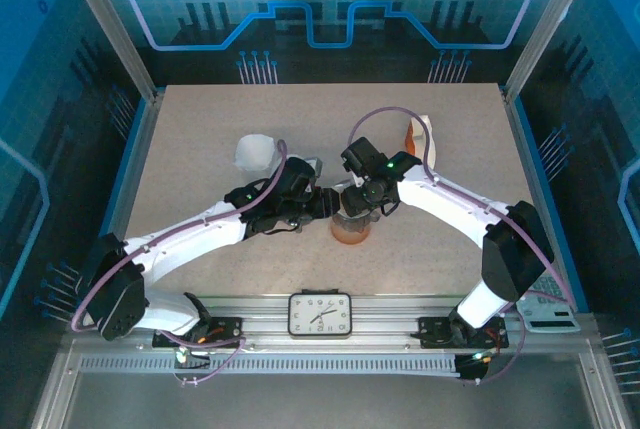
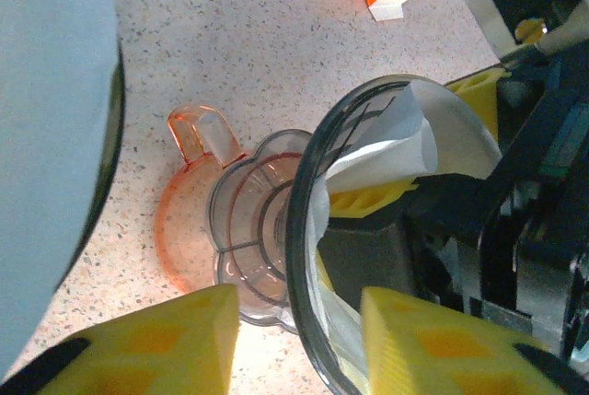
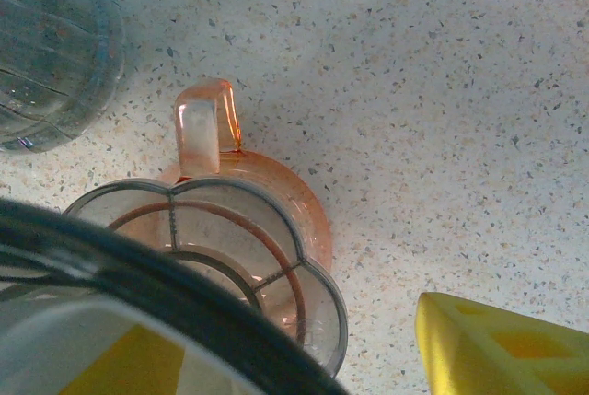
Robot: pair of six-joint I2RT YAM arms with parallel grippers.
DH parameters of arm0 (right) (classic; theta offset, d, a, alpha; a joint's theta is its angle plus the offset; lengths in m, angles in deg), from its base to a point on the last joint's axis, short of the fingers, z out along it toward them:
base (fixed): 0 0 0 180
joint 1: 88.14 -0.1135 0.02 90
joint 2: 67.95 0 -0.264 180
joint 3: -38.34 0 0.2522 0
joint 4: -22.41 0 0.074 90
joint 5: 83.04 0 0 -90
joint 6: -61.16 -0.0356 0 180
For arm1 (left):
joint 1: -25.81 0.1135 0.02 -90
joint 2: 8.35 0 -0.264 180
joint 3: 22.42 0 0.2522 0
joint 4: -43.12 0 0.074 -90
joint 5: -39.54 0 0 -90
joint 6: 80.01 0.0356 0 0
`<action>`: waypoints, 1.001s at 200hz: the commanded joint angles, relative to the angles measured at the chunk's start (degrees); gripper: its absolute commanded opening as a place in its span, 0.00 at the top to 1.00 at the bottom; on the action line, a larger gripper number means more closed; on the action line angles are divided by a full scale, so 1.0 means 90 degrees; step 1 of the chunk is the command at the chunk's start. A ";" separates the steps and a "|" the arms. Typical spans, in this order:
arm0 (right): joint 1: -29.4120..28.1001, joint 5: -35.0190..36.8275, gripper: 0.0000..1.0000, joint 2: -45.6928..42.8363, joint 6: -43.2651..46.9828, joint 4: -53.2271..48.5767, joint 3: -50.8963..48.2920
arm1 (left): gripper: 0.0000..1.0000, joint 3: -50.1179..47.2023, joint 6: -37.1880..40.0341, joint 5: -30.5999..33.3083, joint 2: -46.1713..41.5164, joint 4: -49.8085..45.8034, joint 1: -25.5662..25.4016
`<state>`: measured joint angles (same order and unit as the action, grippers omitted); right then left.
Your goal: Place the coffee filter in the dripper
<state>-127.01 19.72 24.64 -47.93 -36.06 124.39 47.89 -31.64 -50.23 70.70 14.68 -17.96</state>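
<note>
Nearly done. Can see the white coffee filter partway inside the clear dripper, on top of the orange cup in the middle of the surface. Crumpled to one side, though, not flat. Left to do, most likely: push down and smooth out. Left tool: spread partway on both sides of the dripper's rim, gripping nothing. Right tool: spread wide, one finger inside, under the filter.
</note>
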 commanded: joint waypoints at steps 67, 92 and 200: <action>0.0061 -0.0009 0.32 -0.0129 -0.0102 -0.0003 0.0114 | 0.70 0.0015 0.0026 -0.0133 -0.0013 -0.0077 0.0019; 0.0071 0.0048 0.32 -0.0336 -0.0109 -0.0088 0.0263 | 0.70 0.0006 0.0026 -0.0139 -0.0013 -0.0077 0.0019; 0.0071 0.0134 0.32 -0.0130 -0.0120 -0.0071 -0.0152 | 0.70 -0.0031 -0.0004 -0.0153 0.0016 -0.0029 0.0019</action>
<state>-126.99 20.00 21.69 -48.19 -36.71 124.30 47.87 -31.72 -50.43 70.70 14.68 -17.96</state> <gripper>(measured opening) 0.682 0.302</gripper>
